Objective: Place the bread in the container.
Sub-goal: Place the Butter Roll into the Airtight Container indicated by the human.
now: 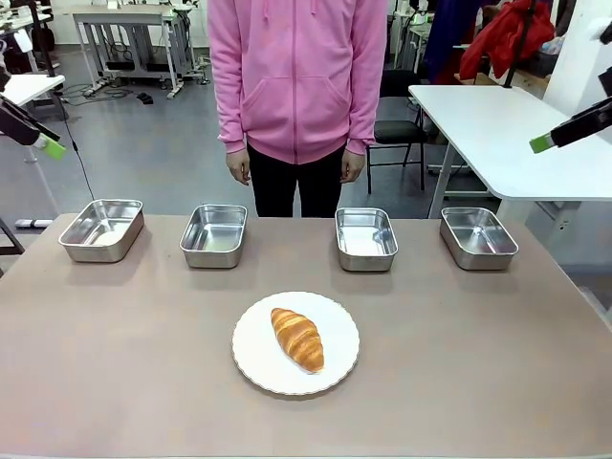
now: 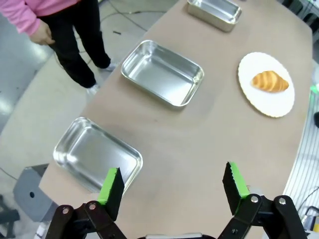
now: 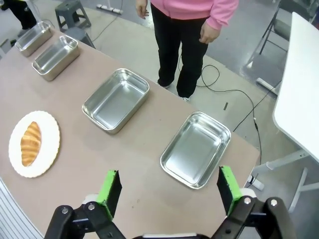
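Found croissant (image 1: 297, 338) on white plate (image 1: 254, 354), steel trays (image 1: 212, 256) beyond it. Noted left end effector (image 2: 172, 174), right end effector (image 3: 168, 174) wide open, empty.

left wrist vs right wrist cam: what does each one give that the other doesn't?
Left wrist: left gripper, jaws open, with three trays ahead. Right wrist: right gripper, jaws open, four trays, and a white side table. Both: the bread on the white plate, and the person's pink sleeve.
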Robot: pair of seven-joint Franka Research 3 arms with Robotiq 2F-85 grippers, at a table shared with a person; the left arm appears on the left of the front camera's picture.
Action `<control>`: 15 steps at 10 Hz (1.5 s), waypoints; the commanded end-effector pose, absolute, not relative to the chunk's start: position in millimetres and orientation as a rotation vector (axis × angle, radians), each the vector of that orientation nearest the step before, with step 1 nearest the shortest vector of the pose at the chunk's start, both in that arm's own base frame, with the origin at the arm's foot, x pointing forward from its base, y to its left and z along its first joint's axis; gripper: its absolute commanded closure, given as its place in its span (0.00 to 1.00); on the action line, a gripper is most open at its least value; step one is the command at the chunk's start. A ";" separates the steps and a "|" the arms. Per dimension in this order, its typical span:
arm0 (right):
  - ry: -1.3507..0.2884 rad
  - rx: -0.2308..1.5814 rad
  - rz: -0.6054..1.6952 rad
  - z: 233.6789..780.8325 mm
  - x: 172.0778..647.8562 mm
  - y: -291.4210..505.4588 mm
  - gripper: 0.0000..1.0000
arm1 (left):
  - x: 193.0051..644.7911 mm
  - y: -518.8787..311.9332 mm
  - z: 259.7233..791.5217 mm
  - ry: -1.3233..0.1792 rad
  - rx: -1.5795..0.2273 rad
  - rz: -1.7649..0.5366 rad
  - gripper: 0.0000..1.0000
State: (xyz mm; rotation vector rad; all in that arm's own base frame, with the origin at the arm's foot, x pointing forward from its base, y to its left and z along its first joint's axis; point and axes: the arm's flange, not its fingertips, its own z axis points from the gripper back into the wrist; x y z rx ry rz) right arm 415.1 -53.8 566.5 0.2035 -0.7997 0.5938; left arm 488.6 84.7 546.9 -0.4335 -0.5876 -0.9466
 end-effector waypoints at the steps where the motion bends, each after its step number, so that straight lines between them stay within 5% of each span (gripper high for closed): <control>1: -0.833 0.258 0.620 580.9 413.0 -84.6 0.00 | 490.6 127.1 562.5 -0.646 -0.495 -0.925 0.00; 8: -0.917 0.327 0.626 593.0 408.8 -132.5 0.00 | 474.4 181.7 591.1 -0.785 -0.576 -0.924 0.00; 15: -0.890 0.392 0.637 592.6 418.8 -140.0 0.00 | 485.8 168.2 586.1 -0.720 -0.626 -0.881 0.00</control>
